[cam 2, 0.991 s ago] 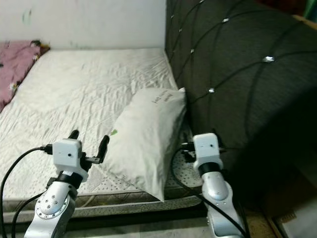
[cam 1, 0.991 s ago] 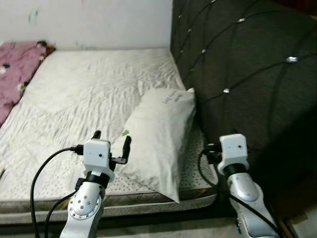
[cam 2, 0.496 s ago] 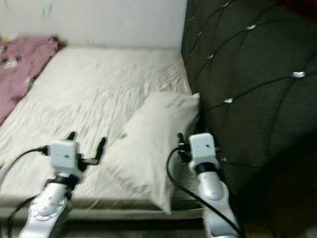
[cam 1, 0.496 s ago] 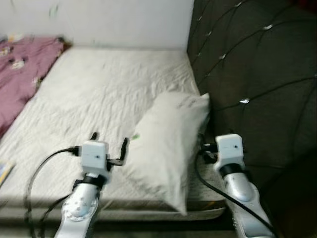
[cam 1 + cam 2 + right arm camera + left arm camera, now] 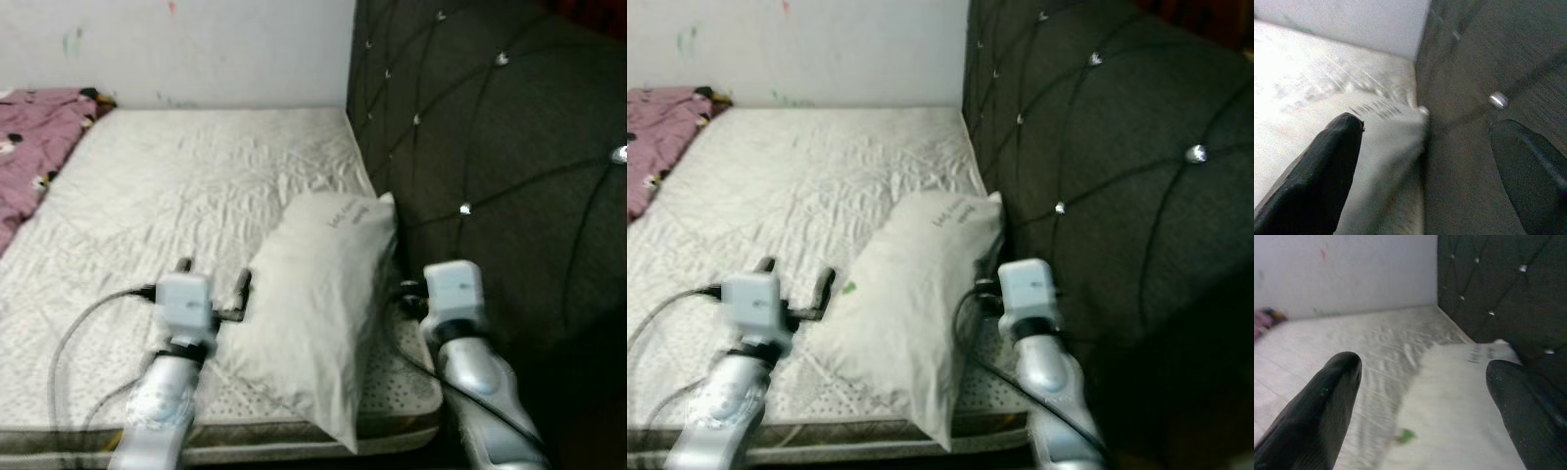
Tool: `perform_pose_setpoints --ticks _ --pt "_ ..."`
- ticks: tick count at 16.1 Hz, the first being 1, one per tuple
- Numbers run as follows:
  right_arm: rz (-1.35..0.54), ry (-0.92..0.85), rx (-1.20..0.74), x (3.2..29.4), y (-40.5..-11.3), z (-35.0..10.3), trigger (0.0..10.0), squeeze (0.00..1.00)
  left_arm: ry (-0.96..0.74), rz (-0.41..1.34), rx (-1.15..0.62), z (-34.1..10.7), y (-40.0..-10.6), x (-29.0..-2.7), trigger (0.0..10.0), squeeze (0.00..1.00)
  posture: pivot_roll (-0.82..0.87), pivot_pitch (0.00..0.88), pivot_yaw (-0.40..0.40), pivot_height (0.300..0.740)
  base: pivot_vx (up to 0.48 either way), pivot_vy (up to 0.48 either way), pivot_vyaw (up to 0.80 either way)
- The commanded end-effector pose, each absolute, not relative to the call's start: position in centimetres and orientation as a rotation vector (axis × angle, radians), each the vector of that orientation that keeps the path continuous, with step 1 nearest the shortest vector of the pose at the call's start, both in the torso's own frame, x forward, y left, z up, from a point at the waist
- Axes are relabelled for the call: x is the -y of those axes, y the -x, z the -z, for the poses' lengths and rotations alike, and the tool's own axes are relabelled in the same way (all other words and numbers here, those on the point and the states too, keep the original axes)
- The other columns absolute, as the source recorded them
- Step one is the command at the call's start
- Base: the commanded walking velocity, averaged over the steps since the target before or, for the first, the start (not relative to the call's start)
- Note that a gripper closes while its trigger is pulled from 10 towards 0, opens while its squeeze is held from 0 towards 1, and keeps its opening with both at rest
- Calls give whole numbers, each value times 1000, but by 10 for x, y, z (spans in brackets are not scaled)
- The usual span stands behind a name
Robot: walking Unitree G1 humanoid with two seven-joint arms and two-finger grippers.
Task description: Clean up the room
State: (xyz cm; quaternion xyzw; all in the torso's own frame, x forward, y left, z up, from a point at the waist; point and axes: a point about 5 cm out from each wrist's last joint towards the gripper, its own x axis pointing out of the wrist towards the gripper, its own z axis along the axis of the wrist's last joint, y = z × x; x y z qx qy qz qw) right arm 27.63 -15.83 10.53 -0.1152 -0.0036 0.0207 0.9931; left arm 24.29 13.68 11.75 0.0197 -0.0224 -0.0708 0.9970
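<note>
Bare white mattress [image 5: 186, 186], quilted and wrinkled, dotted along the near edge, reaching back to a pale wall [image 5: 176, 49]. Soft white pillow [image 5: 318, 294], plump and oblong, lying lengthwise on the mattress's right side, far end with dark printed lettering just beside the headboard [image 5: 490, 147], near corner hanging over the mattress edge; small green mark on its left flank. Headboard dark grey fabric, diamond-tufted, studded with shiny buttons, rising along the right. Crumpled pink patterned cloth [image 5: 34, 137] at the far left edge of the bed. Left claw [image 5: 214, 279] high over the mattress, just left of the pillow, black fingers [image 5: 1327, 406] spread wide, nothing between them. Right claw [image 5: 1425, 171] in the air above the narrow gap between pillow and headboard, fingers likewise spread, pillow edge toward one finger and tufted fabric toward the other. Silver arms with white wrist housings and black cables in the foreground. Slight blur over the head views.
</note>
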Motion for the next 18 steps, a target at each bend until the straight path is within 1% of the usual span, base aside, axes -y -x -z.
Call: perform_pose_setpoints --ticks 1,5,12,15,18 --pt "-46 221 15 156 -278 -108 10000 0 -59 121 37 -118 -243 -143 10000 0 1 60 31 740 0 0 0" --pt "-47 221 19 156 -278 -108 10000 0 -60 118 37 -118 -243 -142 10000 0 0 59 29 740 0 0 0" --pt "-90 206 13 155 -273 -110 10000 0 -60 74 29 -119 -240 -149 10000 0 6 77 24 740 0 0 0" --pt "-114 202 25 154 -273 -117 10000 0 -65 59 34 -120 -240 -150 10000 0 5 80 19 740 0 0 0" --pt "-171 193 10 149 -261 -117 10000 0 -53 40 21 -119 -237 -153 10000 0 4 80 15 740 0 0 0"
